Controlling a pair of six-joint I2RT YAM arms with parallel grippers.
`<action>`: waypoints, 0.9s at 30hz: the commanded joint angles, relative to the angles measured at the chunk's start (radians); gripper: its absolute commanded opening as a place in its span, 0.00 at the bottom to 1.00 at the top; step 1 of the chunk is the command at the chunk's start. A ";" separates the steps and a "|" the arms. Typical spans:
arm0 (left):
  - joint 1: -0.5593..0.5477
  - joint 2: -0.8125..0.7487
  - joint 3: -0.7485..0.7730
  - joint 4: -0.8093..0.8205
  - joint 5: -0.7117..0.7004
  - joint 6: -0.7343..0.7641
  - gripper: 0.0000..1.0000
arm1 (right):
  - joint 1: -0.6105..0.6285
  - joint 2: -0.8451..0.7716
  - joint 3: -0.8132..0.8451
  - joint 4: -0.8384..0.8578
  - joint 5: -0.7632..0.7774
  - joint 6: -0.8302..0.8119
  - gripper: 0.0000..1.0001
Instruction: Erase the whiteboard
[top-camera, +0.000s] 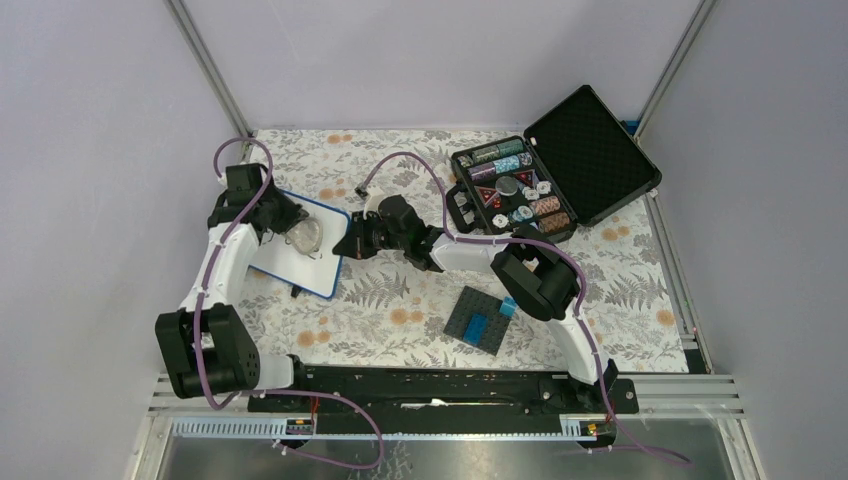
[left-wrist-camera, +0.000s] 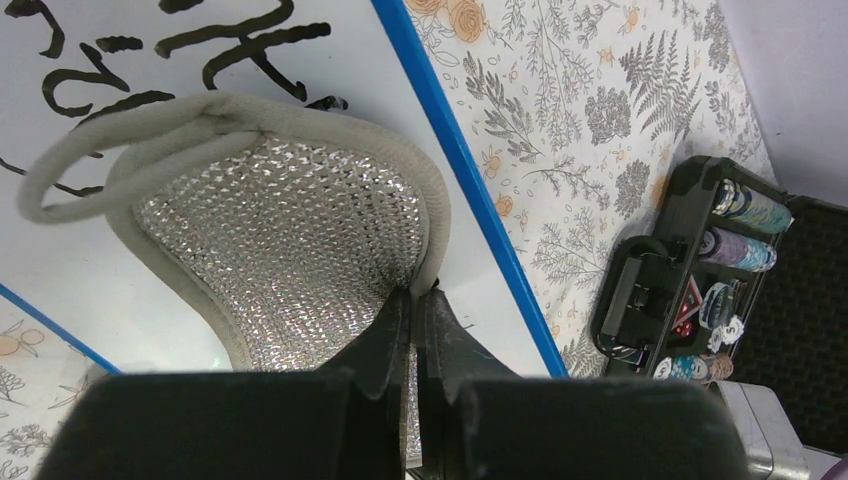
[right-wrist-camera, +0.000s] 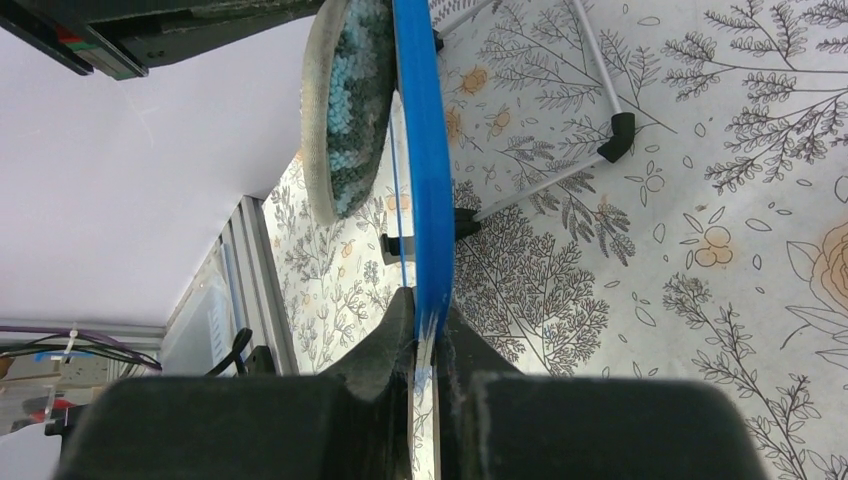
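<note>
The whiteboard (top-camera: 292, 265), white with a blue rim, lies tilted at the left of the floral cloth. In the left wrist view its surface (left-wrist-camera: 345, 70) bears dark handwriting (left-wrist-camera: 250, 42). My left gripper (top-camera: 288, 224) is shut on the edge of a silvery pad with a grey border (left-wrist-camera: 280, 225). Its tips (left-wrist-camera: 415, 295) pinch the pad, which is held up over the board. My right gripper (top-camera: 352, 244) is shut on the board's right edge. In the right wrist view its tips (right-wrist-camera: 428, 315) clamp the blue rim (right-wrist-camera: 425, 150), with the pad (right-wrist-camera: 345, 110) beyond.
An open black case of poker chips (top-camera: 508, 190) stands at the back right with its lid (top-camera: 592, 150) raised. A dark grey studded plate with blue bricks (top-camera: 480, 320) lies at the front right. A thin grey rod frame (right-wrist-camera: 600, 90) lies behind the board.
</note>
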 joint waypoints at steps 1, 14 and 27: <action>0.023 0.011 -0.123 0.089 -0.089 -0.011 0.00 | 0.045 -0.018 0.016 0.011 -0.137 -0.097 0.00; 0.081 -0.086 -0.270 0.239 0.062 -0.006 0.00 | 0.040 -0.017 0.017 0.016 -0.162 -0.089 0.00; 0.031 -0.030 0.019 0.340 0.171 0.026 0.00 | 0.041 -0.010 0.022 0.031 -0.205 -0.081 0.00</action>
